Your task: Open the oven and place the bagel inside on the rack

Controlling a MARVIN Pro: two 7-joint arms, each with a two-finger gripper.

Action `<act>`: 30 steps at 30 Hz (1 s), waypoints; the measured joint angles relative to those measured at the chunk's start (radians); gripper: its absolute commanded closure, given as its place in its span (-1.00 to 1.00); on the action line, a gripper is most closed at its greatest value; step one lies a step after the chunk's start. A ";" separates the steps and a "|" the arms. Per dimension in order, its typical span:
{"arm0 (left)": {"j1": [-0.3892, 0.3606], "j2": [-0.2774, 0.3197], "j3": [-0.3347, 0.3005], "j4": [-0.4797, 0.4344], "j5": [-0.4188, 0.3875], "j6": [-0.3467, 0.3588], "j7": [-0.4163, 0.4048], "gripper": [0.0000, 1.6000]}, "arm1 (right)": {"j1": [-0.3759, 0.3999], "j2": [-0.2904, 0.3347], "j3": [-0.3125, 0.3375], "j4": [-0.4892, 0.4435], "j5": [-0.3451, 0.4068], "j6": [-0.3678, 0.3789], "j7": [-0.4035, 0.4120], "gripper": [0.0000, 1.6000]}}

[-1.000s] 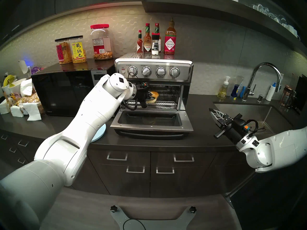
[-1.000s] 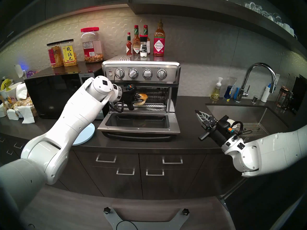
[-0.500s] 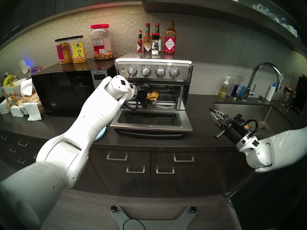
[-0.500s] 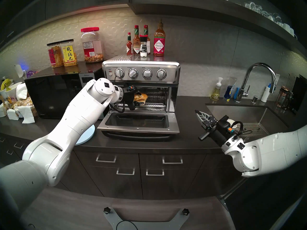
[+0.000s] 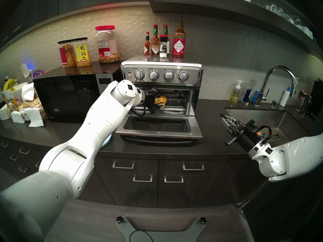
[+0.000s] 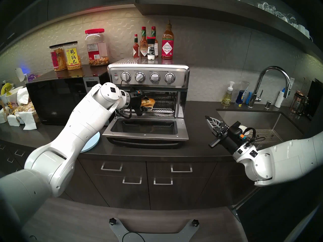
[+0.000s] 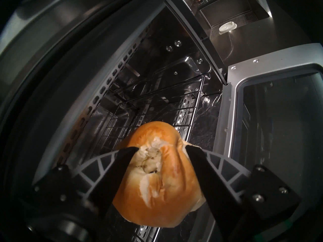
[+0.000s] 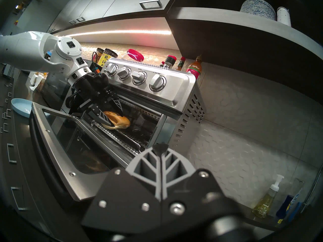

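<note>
**Head stereo view: bagel at the oven mouth, left jaws around it**

- Dark stone desk (image 5: 209, 149) carries a boxy brushed-steel toaster oven (image 5: 162, 68) with four round knobs. Its glass-windowed drop-down door (image 5: 157, 133) lies fully open and about level.
- Steel sink (image 5: 262, 114) is set in the desk, well right of the oven.
- Pale blue round plate (image 6: 90, 142) lies on the desk left of the door, partly hidden by the left arm.
- Thin wire rack (image 7: 153, 110) sits in the cavity above a foil-lined tray (image 7: 206, 124).
- Golden-brown bagel (image 7: 157, 180) is just inside the oven mouth, left of centre, over the rack's front edge. It is tilted, and its lower edge appears to be on the rack.
- Left gripper (image 7: 160, 149) reaches into the opening. Its jaws stand wide on either side of the bagel, fingertips against its sides. Gripping or merely flanking: cannot tell.
- Right gripper (image 8: 160, 147) hovers above the desk between oven and sink, jaws pressed together, holding nothing.
</note>
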 measured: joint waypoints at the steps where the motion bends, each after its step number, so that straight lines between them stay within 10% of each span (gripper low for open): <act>1: 0.000 0.000 -0.001 0.000 0.001 0.000 0.000 -0.73 | 0.000 0.000 0.000 0.000 0.000 0.000 0.000 1.00; 30: 0.027 0.002 -0.021 -0.040 0.028 -0.013 -0.003 -1.00 | 0.000 0.000 0.000 0.000 0.000 0.000 0.000 1.00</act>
